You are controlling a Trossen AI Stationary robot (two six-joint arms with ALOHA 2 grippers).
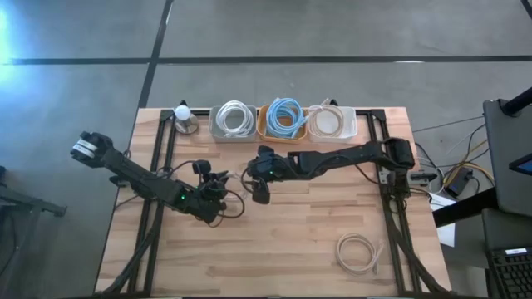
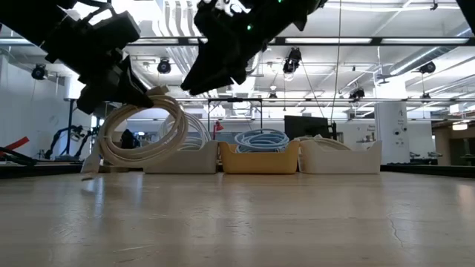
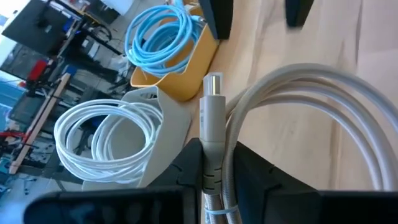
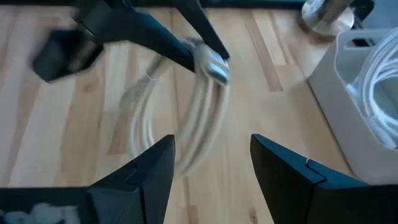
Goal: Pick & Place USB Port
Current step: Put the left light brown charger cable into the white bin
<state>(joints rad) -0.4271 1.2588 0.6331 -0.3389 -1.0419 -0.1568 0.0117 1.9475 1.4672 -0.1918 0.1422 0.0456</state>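
A coiled beige USB cable (image 2: 141, 133) hangs from my left gripper (image 1: 220, 193) above the middle of the table. In the left wrist view its plug (image 3: 212, 112) stands between the fingers of my left gripper (image 3: 214, 155), which is shut on it. My right gripper (image 1: 259, 189) is open just to the right of the cable and touches nothing. In the right wrist view, my right gripper (image 4: 211, 165) faces the coil (image 4: 199, 124). A second beige coil (image 1: 359, 252) lies flat on the table near the right front corner. My left gripper pinches the cable between its two fingers at the beige plug body (image 3: 212, 134), with neighbouring strands (image 3: 231, 162) beside it. The metal plug tip (image 3: 213, 84) sticks out past the fingertips. The coil (image 2: 141, 133) hangs below the fingers, lifted clear of the table.
Three bins stand along the far edge: a grey one with a white cable (image 1: 233, 120), a yellow one with a blue cable (image 1: 285, 119) and a white one with a beige cable (image 1: 331, 122). A white ball on a metal stand (image 1: 183, 116) sits left of them.
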